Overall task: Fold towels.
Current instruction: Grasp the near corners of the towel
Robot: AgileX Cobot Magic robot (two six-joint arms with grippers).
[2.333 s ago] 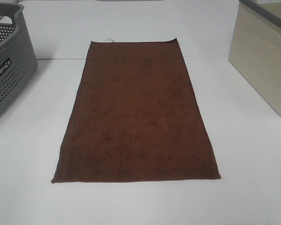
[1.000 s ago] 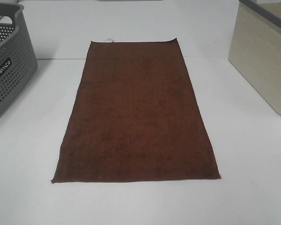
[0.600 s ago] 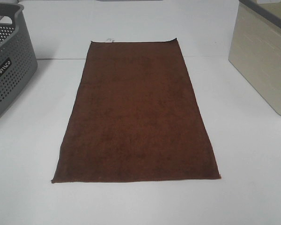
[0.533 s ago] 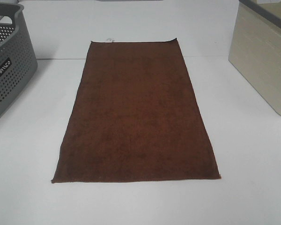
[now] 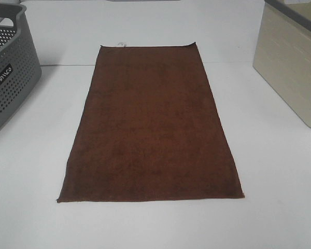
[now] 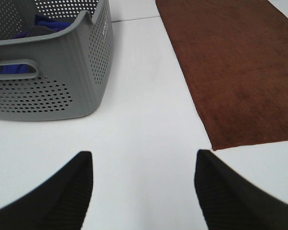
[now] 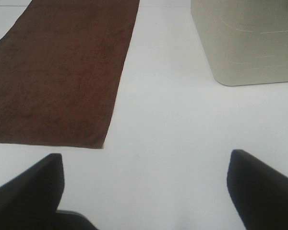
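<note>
The dark reddish-brown towel (image 5: 151,124) lies flat and fully spread on the white table, long side running away from me, with a small white tag (image 5: 121,44) at its far short edge. It also shows in the left wrist view (image 6: 235,67) and the right wrist view (image 7: 62,67). My left gripper (image 6: 143,189) is open over bare table, near the towel's near left corner. My right gripper (image 7: 145,189) is open over bare table, near the towel's near right corner. Neither gripper touches the towel, and neither shows in the exterior high view.
A grey perforated basket (image 5: 8,78) stands at the left and holds blue cloth (image 6: 48,21). A beige bin (image 5: 293,67) with a grey rim stands at the right, also seen in the right wrist view (image 7: 249,40). White table (image 5: 280,171) surrounds the towel.
</note>
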